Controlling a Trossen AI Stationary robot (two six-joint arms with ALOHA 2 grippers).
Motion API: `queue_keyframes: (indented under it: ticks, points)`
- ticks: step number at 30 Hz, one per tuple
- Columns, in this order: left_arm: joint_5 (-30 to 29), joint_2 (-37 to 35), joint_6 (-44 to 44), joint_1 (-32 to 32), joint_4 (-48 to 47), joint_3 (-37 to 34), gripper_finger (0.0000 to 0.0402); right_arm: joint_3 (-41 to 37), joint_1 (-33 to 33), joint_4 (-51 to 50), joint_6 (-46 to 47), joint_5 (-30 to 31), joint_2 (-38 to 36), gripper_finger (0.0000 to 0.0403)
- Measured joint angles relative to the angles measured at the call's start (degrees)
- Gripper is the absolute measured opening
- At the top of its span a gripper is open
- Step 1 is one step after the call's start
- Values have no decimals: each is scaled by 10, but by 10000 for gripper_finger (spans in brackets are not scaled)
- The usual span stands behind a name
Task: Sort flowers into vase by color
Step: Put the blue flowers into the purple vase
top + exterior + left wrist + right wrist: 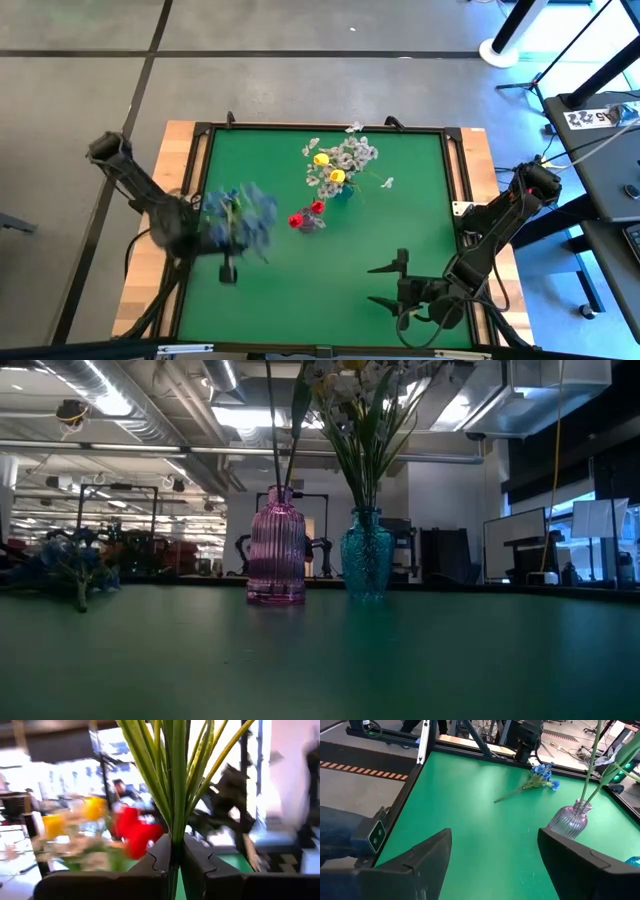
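A bunch of blue flowers point(245, 218) on green stems shows blurred at the mat's left, with my left gripper point(222, 242) shut on it. The low view has another blue bunch point(72, 560) at the far left, lying on the table. Red flowers point(307, 217) stand in a pink ribbed vase point(277, 555). Yellow and white flowers point(338, 165) stand in a teal vase point(367, 555) beside it. My right gripper point(388, 284) stands open near the front right, with nothing between its fingers point(495, 850). My left gripper pinches the bunch's green stems point(176, 832) between its two fingers, which lie across them. The stems stand upright through the gap and fan out above it. Whether the lower stem end touches the table, I cannot tell.
The green mat point(300, 300) lies in a black frame on a wooden table point(480, 160). The two vases stand close together at the mat's middle and far part. Bare mat lies along the near side between the two arms.
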Motion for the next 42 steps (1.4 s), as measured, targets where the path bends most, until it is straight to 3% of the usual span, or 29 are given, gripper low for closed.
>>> queue_keyframes:
  ticks: [3,7,11,15,18,29,38,42]
  points:
    - [36,-52,18,51,124,-95,19,0,0,-1,3,0,0,293]
    - [137,-62,-19,169,224,-179,19,0,-1,-1,3,1,0,293]
    - [250,-28,-106,290,232,-191,19,0,-1,0,4,15,0,293]
    - [318,22,-137,354,299,-177,19,0,0,0,19,16,0,293]
    - [362,62,-162,370,353,-166,19,0,0,-1,29,12,0,293]
    - [358,228,-164,370,420,-97,19,0,0,-2,29,11,0,293]
    - [369,223,-148,370,419,-93,19,0,0,-2,36,-11,0,293]
    - [393,191,-147,369,350,-93,19,0,0,-2,41,-14,-1,293]
